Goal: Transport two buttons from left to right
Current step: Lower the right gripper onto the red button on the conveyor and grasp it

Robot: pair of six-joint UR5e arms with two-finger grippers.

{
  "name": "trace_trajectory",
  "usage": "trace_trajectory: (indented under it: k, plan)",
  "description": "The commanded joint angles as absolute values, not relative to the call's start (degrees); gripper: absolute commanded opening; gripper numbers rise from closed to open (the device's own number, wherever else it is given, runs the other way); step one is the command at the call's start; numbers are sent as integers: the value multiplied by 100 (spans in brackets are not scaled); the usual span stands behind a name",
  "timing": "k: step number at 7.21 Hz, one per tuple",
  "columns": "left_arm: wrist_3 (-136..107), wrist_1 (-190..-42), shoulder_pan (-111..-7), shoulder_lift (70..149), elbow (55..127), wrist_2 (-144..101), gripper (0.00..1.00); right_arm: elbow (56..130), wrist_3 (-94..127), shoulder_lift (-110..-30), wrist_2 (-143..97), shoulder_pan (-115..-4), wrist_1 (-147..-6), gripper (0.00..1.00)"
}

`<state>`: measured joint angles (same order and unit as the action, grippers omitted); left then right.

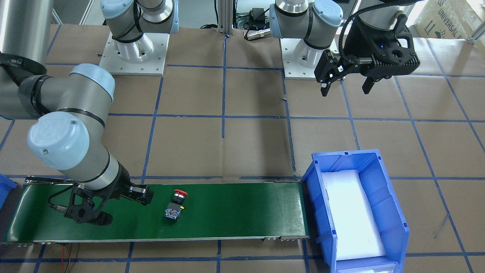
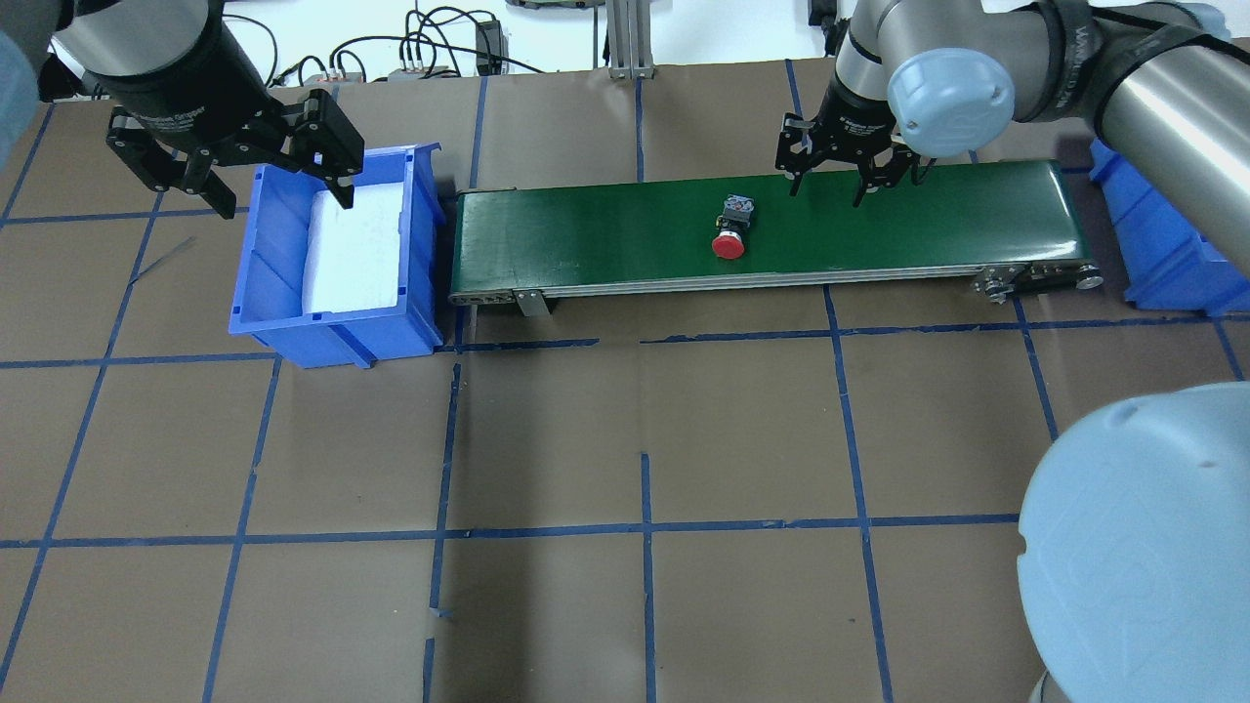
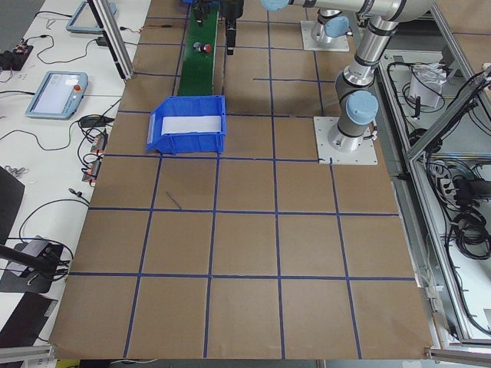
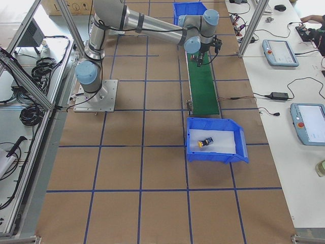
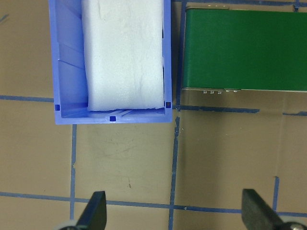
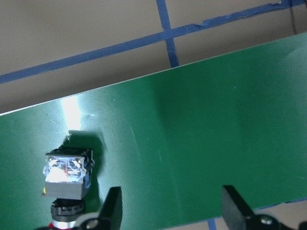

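The red button [image 1: 180, 194] lies on its side on the green belt [image 1: 235, 212], contact block toward the far side; it also shows in the overhead view [image 2: 729, 234] and the right wrist view [image 6: 67, 175]. My right gripper [image 2: 845, 181] is open and empty, above the belt just to the button's right [image 6: 173, 213]. My left gripper [image 2: 281, 195] is open and empty, above the table at the near end of the blue bin [image 2: 264, 293]. In the exterior right view a yellow button [image 4: 204, 143] lies on the bin's white foam; the other views show only foam.
The belt ends at the blue bin [image 1: 394, 201] on my left. A second blue bin [image 2: 1162, 254] stands at the belt's right end. Brown paper with blue tape lines covers the table. My arm bases [image 1: 136, 53] stand at the near edge.
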<state>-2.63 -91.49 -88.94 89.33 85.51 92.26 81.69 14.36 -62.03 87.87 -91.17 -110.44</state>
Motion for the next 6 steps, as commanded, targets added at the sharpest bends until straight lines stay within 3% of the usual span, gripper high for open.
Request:
trace_trajectory:
  k: [1, 6]
  plan:
    - [-264, -9149, -8895, 8947, 8534, 9229, 100, 7824, 1573, -5890, 9174, -9394, -11109, 77]
    - [-255, -9141, -8895, 8939, 8534, 9220, 100, 7585, 1828, -5573, 9158, -9492, -11259, 77]
